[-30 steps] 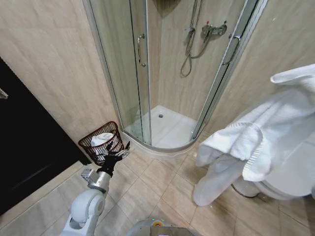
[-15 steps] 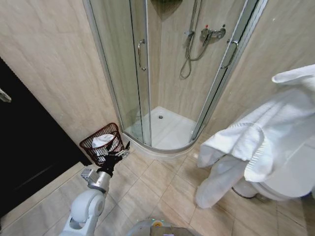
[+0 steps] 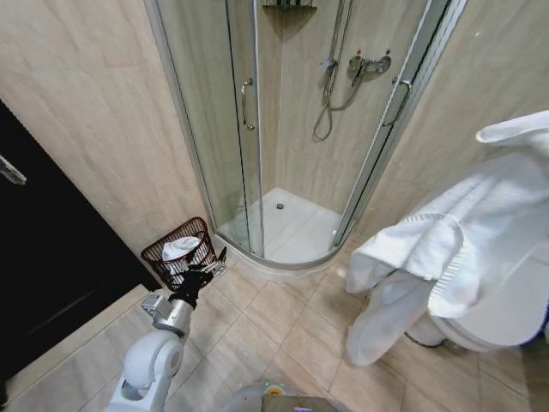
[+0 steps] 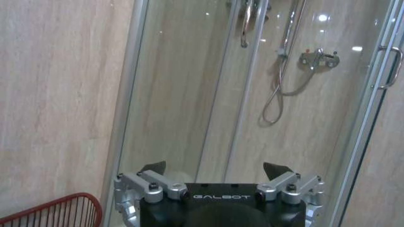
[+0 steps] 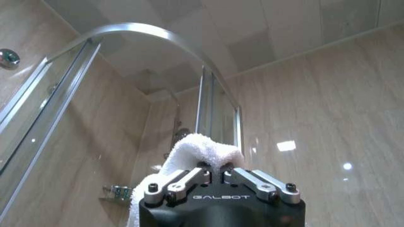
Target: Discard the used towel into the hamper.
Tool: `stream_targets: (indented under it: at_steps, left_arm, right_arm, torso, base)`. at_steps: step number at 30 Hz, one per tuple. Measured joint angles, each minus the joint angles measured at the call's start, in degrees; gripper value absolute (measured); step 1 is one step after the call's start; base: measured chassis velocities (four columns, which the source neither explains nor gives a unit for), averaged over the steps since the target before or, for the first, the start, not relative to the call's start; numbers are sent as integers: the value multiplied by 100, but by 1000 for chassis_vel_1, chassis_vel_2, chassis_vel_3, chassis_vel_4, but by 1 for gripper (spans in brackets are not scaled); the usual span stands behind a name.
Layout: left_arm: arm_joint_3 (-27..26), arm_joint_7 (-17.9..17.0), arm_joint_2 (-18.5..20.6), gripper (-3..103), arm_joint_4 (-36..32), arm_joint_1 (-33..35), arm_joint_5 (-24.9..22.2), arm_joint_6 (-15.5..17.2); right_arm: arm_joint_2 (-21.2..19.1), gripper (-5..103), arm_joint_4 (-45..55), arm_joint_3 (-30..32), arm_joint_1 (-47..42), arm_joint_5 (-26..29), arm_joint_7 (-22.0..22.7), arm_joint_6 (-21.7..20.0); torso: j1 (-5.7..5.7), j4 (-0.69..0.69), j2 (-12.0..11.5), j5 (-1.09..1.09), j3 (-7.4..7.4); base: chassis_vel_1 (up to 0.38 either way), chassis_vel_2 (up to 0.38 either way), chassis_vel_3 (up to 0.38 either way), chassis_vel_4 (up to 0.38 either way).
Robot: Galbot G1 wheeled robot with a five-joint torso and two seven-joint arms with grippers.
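The hamper (image 3: 159, 254), a dark red wire basket, stands on the floor against the wall by the shower, with a white cloth (image 3: 179, 247) inside. My left gripper (image 3: 206, 269) hovers open just beside its near rim; the left wrist view has the open left gripper (image 4: 216, 168) facing the shower glass, with the hamper rim (image 4: 63, 208) at the corner. The used towel (image 3: 446, 257), large and white, hangs raised at the right. In the right wrist view my right gripper (image 5: 213, 166) is shut on a fold of the towel (image 5: 198, 146).
A curved glass shower enclosure (image 3: 249, 129) with a white tray (image 3: 292, 225) fills the corner ahead. A dark door (image 3: 51, 283) is at the left. A white toilet (image 3: 485, 330) sits under the hanging towel. Tiled floor (image 3: 274, 318) lies open between hamper and towel.
The whole head picture has shifted slightly down and right, so the camera moved. Both arms keep their poses, and the towel stays gripped.
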Motion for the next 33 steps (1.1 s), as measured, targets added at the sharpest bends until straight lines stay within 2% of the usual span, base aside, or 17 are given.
stream_targets:
  at_steps: [33]
  left_arm:
    - [0,0,0,100,0,0,0,0]
  right_arm:
    - [-22,7,0,-10,-3,30,-7,11]
  torso:
    - [387,0,876,0,489]
  base:
    - [0,0,0,0]
